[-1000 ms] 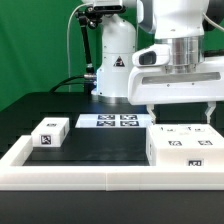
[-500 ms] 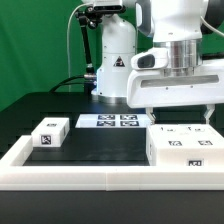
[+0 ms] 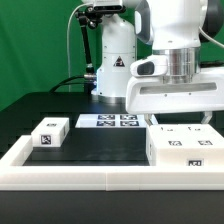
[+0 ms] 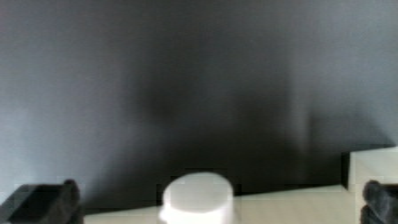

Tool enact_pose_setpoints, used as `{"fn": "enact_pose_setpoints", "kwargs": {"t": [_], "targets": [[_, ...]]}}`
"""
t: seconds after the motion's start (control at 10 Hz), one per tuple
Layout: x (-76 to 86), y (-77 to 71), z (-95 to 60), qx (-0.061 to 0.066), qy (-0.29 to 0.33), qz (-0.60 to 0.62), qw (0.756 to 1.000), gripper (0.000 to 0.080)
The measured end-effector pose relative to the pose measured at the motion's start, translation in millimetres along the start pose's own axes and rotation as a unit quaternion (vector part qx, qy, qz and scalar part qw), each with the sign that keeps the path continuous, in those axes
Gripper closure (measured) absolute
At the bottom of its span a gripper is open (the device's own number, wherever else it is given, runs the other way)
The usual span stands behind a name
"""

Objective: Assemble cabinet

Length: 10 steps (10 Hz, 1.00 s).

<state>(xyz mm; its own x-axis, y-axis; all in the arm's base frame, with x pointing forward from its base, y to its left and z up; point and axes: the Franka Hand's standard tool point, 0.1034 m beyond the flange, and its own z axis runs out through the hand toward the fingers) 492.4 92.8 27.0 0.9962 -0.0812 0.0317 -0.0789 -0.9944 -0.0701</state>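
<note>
The cabinet (image 3: 180, 146) is a big white tagged block at the exterior view's right, against the front rim. My gripper (image 3: 178, 120) hangs just behind its back edge, jaws wide open and empty, one finger (image 3: 150, 118) at each side. In the wrist view the gripper (image 4: 208, 207) shows dark fingertips (image 4: 36, 205) far apart, with a white rounded part (image 4: 196, 200) and a pale surface (image 4: 285, 205) between them. What the rounded part belongs to I cannot tell.
A small white tagged block (image 3: 50, 133) lies at the exterior view's left. The marker board (image 3: 110, 121) lies flat at the back middle. A low white rim (image 3: 90, 172) runs along the table's front and left. The robot base (image 3: 112, 60) stands behind.
The gripper has come down a little toward the cabinet, still open. The blocks have not moved.
</note>
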Motion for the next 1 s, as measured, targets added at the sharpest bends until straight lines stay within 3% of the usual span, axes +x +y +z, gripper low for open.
{"fn": "enact_pose_setpoints", "kwargs": {"t": [0.2, 0.6, 1.0], "targets": [[0.8, 0.1, 6.2, 0.005, 0.010, 0.007, 1.000, 0.0004], [0.1, -0.1, 7.7, 0.005, 0.011, 0.004, 1.000, 0.0004], [-4.3, 4.7, 19.3, 0.004, 0.020, 0.006, 1.000, 0.0004]]}}
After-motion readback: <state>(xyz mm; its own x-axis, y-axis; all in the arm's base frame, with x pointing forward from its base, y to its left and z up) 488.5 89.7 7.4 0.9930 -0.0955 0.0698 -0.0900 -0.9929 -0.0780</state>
